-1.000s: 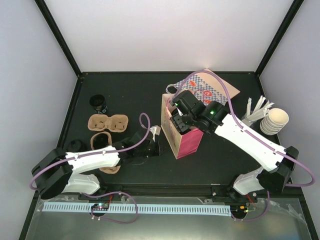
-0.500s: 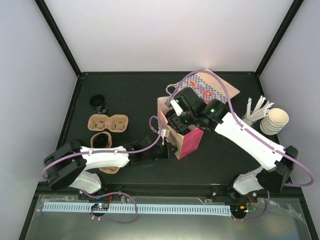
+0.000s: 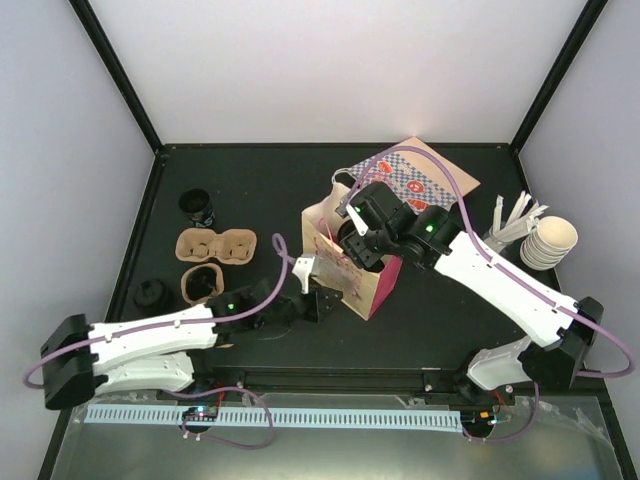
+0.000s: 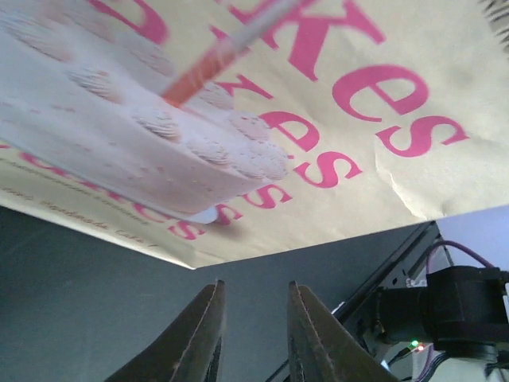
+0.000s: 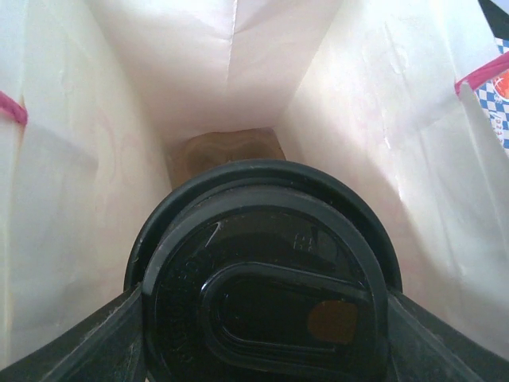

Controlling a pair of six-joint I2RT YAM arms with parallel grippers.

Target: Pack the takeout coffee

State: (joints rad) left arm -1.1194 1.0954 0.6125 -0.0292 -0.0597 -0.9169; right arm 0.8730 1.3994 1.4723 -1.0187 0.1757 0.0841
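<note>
Gripping the takeout coffee (image 5: 266,286) from both sides, the right gripper (image 3: 348,245) holds it inside the pink bag (image 3: 378,285). The left gripper (image 4: 254,288) sits just beside the bag's outer wall, its fingers narrowly parted and empty.

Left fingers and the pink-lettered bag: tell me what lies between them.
Nothing but bare black tabletop, seen in the left wrist view between the left fingers and the bag.

Lid alone shows of takeout coffee (image 5: 266,294); sides hidden. Overhead, right claw (image 3: 348,248) covers it. Left wrist: pink bag (image 4: 318,119) print cropped, blurred.
</note>
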